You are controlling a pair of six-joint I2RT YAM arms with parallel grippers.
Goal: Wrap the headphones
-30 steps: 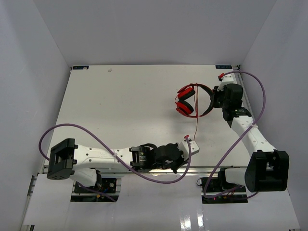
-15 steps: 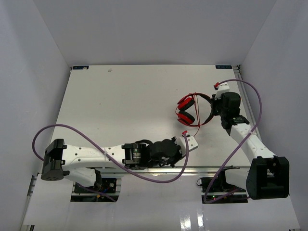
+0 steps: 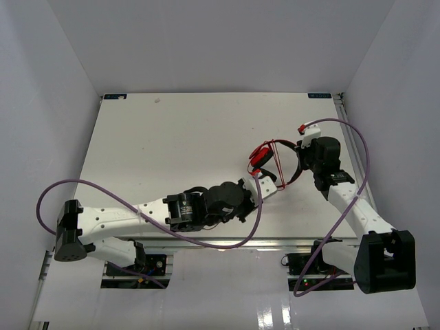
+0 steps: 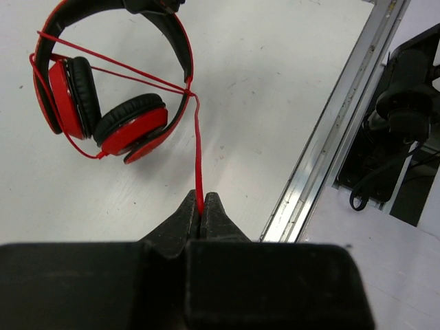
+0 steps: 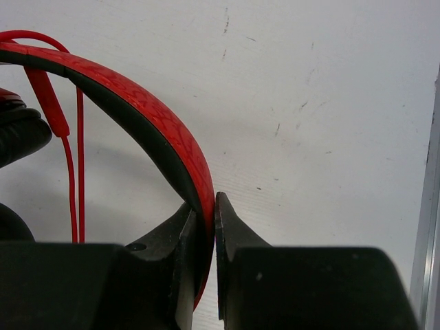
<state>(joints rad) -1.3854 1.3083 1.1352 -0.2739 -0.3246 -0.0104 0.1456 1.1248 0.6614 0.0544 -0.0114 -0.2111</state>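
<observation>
The red headphones (image 3: 269,159) with black ear pads hang above the table's right half. My right gripper (image 5: 204,206) is shut on their red and black headband (image 5: 144,117). In the left wrist view the headphones (image 4: 103,89) show both ear cups, and the thin red cable (image 4: 198,151) is strung across the headband in a few strands. From there it runs down into my left gripper (image 4: 201,205), which is shut on it. In the top view my left gripper (image 3: 262,184) is just below the headphones and my right gripper (image 3: 301,155) is at their right.
The white table (image 3: 172,151) has a metal rail (image 4: 330,130) along its near edge. Thick purple robot cables (image 3: 82,189) loop beside both arms. White walls enclose the table on the left, back and right.
My left gripper has moved up and left toward the headphones with the cable in it. My right arm has carried the headphones toward the table's near edge, and they have tilted.
</observation>
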